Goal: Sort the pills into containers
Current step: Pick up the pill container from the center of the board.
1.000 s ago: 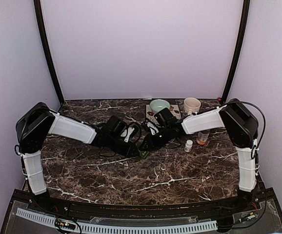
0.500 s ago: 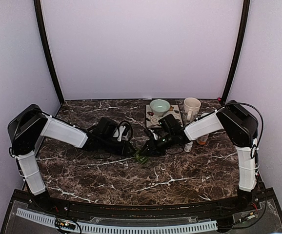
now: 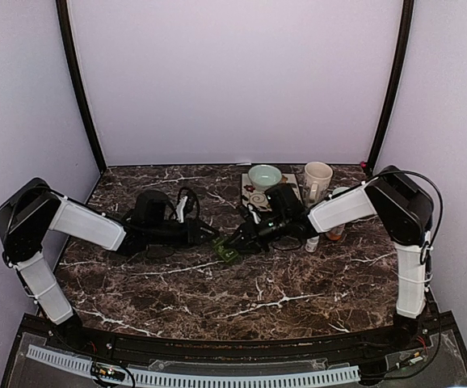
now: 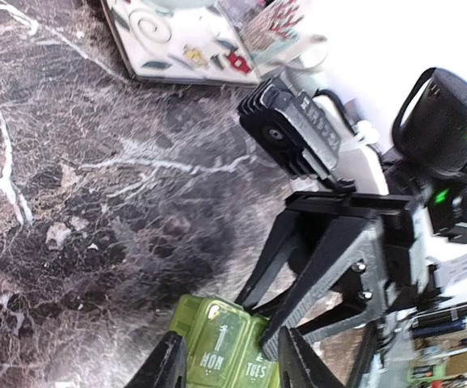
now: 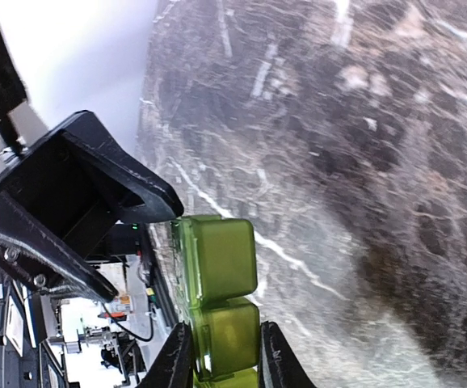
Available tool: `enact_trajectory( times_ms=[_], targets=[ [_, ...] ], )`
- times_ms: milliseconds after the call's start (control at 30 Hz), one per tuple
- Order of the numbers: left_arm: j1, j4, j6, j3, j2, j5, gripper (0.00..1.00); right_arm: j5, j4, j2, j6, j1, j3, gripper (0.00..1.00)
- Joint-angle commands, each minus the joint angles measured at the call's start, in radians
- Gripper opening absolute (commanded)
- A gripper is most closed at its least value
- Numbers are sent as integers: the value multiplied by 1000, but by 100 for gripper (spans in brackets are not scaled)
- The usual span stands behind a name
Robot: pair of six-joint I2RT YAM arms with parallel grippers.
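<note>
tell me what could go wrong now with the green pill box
The right gripper seems to hold the pill box by one end only, so it may tilt or slip. The left gripper sits open just off the other end, so the two could collide.

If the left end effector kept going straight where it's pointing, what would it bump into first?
The green pill box. Its near end sits just off the tips of the open left end effector, so it would hit almost at once. Just behind it is the right end effector, which seems to hold the box's other end.
</note>
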Motion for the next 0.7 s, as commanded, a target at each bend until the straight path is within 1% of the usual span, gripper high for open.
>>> enact_trajectory(
  times_ms=[0, 167, 333, 667],
  targets=[
    [20, 168, -116, -55, -63, 122, 40, -12, 109, -46, 61, 6, 5, 0],
    [33, 271, -181, -103, -64, 184, 40, -16, 165, -56, 111, 4, -3, 0],
    [34, 326, -212, -122, -53, 235, 40, -15, 200, -66, 135, 4, -4, 0],
    [34, 321, -200, -165, -93, 218, 41, -5, 205, -93, 141, 2, -7, 0]
  ],
)
